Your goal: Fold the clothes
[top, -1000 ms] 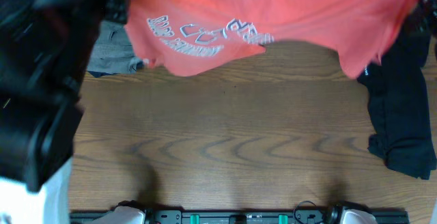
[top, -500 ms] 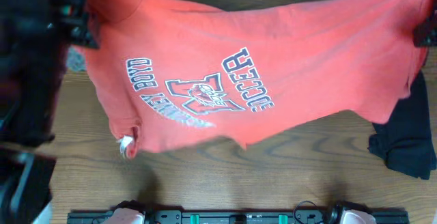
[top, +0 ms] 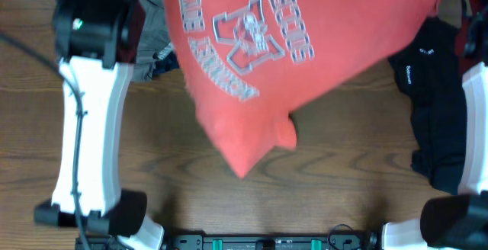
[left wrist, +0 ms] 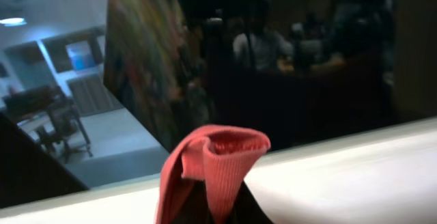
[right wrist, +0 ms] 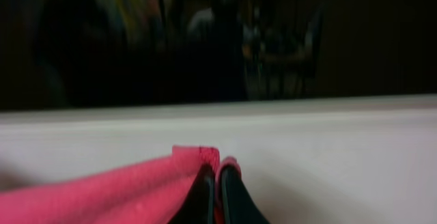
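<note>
A coral-red T-shirt (top: 252,105) is held up over the far half of the wooden table (top: 305,204), spread between the two arms, and its lowest corner hangs toward the middle of the table. White-and-dark lettering (top: 244,36) is printed across the chest around a block-letter emblem. It is seen tilted and upside down, so only the word "SOCCER" on the right side can be made out (the rest cannot be read with confidence).

The left gripper (left wrist: 217,207) is closed tight on a ribbed red edge of the T-shirt, which is bunched up above its dark fingers. The right gripper (right wrist: 217,193) is likewise pinched narrow on a red edge, with the cloth trailing off to the left in its own view.

Grey shorts (top: 155,25) and a navy piece (top: 165,61) are seen at the far left, partly covered by the T-shirt, beside the left arm (top: 90,128). A black shirt (top: 435,120) lies crumpled at the right, next to the right arm (top: 476,120). Small white marks (top: 410,73) are printed on it, too small to be read.
</note>
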You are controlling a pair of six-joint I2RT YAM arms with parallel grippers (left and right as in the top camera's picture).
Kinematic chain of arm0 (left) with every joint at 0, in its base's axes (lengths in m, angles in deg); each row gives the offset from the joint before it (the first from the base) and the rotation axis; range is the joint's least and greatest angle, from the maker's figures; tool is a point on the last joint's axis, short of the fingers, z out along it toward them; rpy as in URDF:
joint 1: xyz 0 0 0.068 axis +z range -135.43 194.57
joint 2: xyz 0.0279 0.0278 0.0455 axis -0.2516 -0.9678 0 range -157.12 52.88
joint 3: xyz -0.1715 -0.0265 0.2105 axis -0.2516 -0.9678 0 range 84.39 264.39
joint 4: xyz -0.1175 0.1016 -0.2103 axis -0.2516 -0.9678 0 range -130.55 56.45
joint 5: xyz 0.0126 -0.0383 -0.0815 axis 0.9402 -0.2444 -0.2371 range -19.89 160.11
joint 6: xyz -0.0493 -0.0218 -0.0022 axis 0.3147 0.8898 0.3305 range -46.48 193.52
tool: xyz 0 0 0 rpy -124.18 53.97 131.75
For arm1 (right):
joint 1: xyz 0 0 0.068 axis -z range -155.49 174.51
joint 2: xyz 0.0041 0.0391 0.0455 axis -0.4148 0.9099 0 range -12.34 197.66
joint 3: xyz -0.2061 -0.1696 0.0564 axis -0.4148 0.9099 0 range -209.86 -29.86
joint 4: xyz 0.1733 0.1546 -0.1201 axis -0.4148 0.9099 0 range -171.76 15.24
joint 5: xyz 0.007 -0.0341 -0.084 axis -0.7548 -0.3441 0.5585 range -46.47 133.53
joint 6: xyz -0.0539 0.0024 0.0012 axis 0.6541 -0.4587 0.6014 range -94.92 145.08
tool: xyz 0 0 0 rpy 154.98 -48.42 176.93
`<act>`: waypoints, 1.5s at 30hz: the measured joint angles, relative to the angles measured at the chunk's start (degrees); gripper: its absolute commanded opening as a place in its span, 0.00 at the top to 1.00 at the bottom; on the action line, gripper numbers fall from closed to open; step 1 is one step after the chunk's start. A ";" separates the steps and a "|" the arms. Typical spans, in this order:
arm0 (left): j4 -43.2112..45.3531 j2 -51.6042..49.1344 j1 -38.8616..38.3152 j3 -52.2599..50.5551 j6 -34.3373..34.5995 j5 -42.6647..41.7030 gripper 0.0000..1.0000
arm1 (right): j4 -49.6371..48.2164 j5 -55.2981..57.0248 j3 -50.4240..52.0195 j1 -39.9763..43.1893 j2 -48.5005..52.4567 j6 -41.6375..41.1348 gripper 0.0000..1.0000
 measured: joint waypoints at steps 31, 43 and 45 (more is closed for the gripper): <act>-51.76 -1.73 0.42 2.84 -1.01 -8.44 0.94 | 37.31 -11.06 -6.38 0.33 7.37 0.13 0.99; -77.70 -1.73 0.39 2.84 3.08 -13.84 0.94 | 63.65 -13.35 -6.43 0.33 7.28 8.17 0.99; -79.60 -1.73 0.28 2.82 3.54 -14.73 0.94 | 67.17 -13.46 -6.43 0.33 7.28 9.27 0.99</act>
